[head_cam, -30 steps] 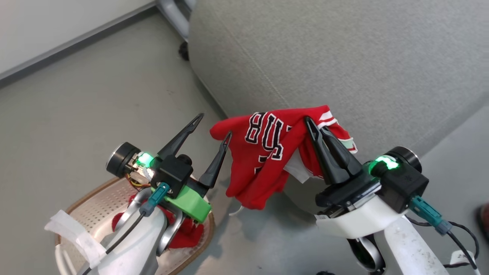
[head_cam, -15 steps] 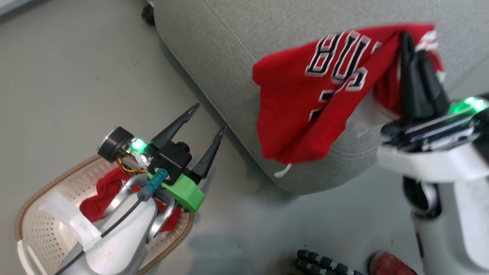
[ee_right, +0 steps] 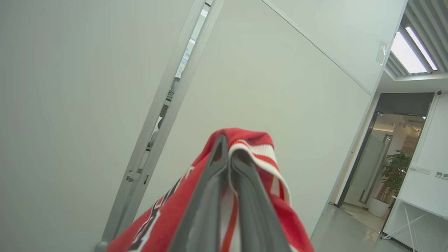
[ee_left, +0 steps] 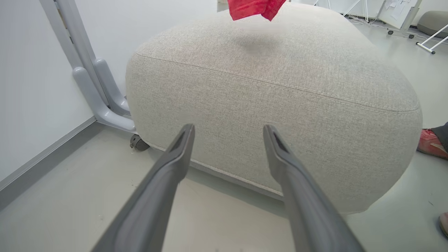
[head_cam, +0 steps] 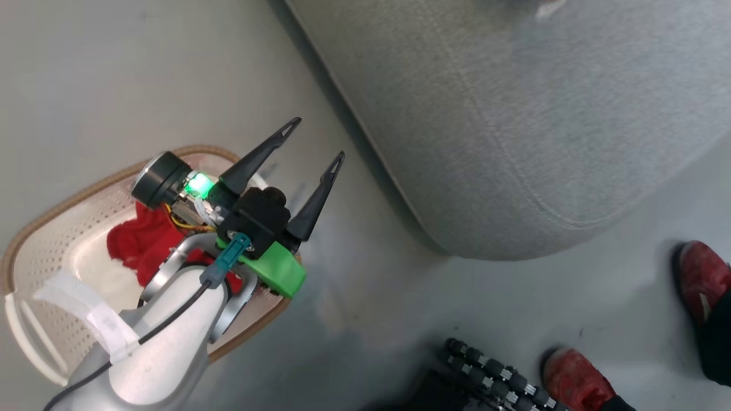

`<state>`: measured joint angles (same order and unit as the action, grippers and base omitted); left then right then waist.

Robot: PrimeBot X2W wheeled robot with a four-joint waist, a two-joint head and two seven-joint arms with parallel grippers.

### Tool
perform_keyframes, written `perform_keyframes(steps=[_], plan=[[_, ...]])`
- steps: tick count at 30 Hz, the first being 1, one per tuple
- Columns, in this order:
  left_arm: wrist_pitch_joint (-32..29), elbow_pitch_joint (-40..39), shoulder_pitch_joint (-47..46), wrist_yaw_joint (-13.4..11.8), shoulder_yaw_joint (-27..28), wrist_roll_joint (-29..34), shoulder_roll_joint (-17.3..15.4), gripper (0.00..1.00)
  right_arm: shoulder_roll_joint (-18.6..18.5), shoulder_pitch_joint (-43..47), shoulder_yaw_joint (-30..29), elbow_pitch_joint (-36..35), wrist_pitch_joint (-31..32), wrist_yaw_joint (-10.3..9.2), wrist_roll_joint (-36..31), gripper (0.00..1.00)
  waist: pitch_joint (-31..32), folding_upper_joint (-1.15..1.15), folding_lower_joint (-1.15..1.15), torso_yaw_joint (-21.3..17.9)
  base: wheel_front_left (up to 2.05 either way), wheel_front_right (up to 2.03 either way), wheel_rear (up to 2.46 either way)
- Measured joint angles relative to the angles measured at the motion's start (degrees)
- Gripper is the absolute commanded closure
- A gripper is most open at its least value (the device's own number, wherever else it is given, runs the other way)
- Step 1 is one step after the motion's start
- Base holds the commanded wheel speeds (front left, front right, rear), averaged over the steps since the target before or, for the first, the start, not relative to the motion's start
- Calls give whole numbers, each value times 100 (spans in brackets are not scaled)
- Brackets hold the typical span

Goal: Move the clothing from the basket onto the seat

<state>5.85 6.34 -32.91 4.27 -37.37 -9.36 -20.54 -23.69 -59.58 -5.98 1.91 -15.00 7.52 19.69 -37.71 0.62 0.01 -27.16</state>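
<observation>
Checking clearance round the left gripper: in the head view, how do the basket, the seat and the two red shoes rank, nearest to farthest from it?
From the left gripper:
1. basket, beneath it at left, and seat, just right of it: too close to call.
2. lower red shoe, bottom right.
3. right-edge red shoe, farthest right.

A red jersey [ee_right: 164,220] with white trim and dark-edged letters hung in the air, pinched tight in the right gripper [ee_right: 227,148]. More red clothing [head_cam: 132,242] lay bunched in the cream basket [head_cam: 48,242]. The big grey seat [head_cam: 514,125] stood near the basket, not touching it.
</observation>
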Motion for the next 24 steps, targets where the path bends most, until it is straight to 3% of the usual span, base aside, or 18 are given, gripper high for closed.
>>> perform_keyframes(steps=[5, 12, 17, 24], plan=[[77, -38, -121, -16, 2, 0, 11, 0, -420, -327, -201, 720, -1, 0, 0, 100, -281, 0, 0, 311, 0, 0, 0], [232, 122, -147, -32, -41, -21, 58, 0, -267, 471, -298, 1763, 0, 1, -192, 100, -568, 0, 0, 671, 0, 0, 0], [337, 240, -164, -43, -92, -67, 166, 0, 147, 1598, -504, 2199, 0, 0, -350, 100, -623, 0, 0, 896, 0, 0, 0], [533, 457, -142, -83, -137, -140, 270, 0, 898, 2960, -1040, 2212, 0, 1, -434, 100, -490, 0, 0, 1090, 0, 0, 0]])
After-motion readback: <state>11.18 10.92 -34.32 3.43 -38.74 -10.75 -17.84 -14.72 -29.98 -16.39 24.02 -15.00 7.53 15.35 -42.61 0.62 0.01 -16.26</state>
